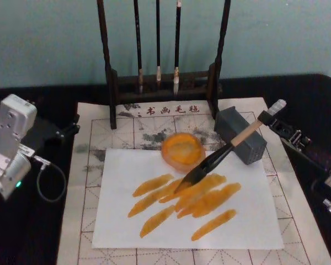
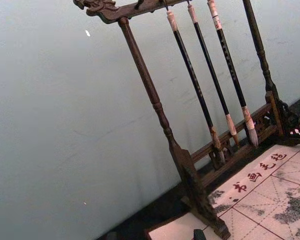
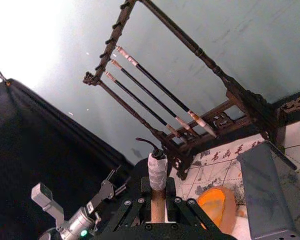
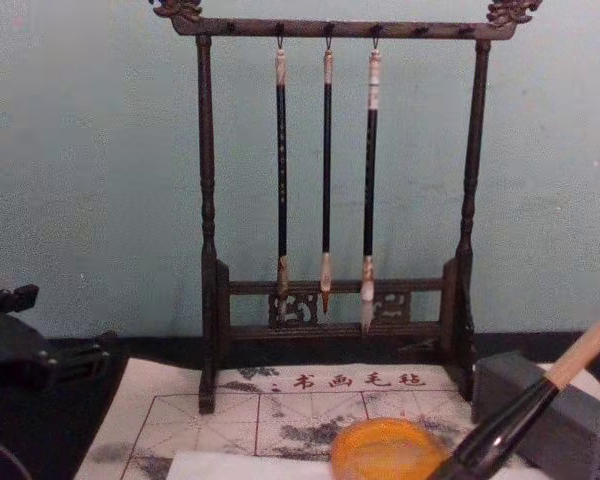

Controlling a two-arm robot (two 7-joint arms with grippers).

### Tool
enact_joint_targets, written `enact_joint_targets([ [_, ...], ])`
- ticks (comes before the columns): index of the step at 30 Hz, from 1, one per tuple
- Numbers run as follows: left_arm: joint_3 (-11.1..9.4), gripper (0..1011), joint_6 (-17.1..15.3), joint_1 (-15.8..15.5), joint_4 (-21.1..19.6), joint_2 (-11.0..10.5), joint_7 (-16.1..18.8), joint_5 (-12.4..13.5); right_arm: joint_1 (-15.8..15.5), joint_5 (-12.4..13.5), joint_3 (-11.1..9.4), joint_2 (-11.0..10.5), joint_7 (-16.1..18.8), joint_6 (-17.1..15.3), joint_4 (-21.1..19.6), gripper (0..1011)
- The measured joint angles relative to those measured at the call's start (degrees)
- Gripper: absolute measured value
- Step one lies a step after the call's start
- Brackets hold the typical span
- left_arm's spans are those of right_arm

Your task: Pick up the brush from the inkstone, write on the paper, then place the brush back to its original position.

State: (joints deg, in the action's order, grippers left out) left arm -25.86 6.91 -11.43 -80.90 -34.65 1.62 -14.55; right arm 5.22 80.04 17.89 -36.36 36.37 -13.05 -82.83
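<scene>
Pickup done: the large calligraphy brush (image 1: 218, 157), with its thick pale wooden handle, glossy black ferrule and dark bushy tip, is off the round, shallow, bright orange inkstone (image 1: 168, 144) and carried in the air. It slants down from upper right to lower left. Writing is well advanced. The plain white sheet of paper (image 1: 254, 221) carries a cluster of slanting orange strokes across its middle, and the brush tip sits among the upper ones. It is on the sheet or just above it; contact cannot be confirmed. The handle passes over the dark grey rectangular block (image 1: 243, 141) just right of the inkstone. The inkstone sits at the far edge of the paper and holds nothing but orange wash. Judgement: the writing is at or close to its end; what is left is to lift the tip clear and lay the brush back on the inkstone. The right pincer (image 1: 269, 118) is closed on the brush high on the handle; in the right wrist view the pincer (image 3: 158, 202) clamps the pale wood just below the white-taped end, touching nothing else. The left pincer (image 1: 58, 132) is parked above the black desk (image 1: 44, 232), left of the beige felt mat with red grid lines (image 1: 88, 165), well apart from the paper. A dark wooden rack (image 4: 208, 250) with three thin hanging brushes stands behind.
</scene>
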Motion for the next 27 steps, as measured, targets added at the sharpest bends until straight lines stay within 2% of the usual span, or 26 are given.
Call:
enact_joint_targets([
  [11, 0.0, 1001, 0.0, 0.0, 0.0, 0.0, 0.0, 0.0, 0.5, 0.3, 1.9, -1.5, 1.3, -0.1, -0.2, 183],
  [27, 0.0, 1001, 0.0, 0.0, 0.0, 0.0, 0.0, 0.0, 1.5, 0.0, 6.2, -4.6, 4.1, -1.1, -1.1, 183],
])
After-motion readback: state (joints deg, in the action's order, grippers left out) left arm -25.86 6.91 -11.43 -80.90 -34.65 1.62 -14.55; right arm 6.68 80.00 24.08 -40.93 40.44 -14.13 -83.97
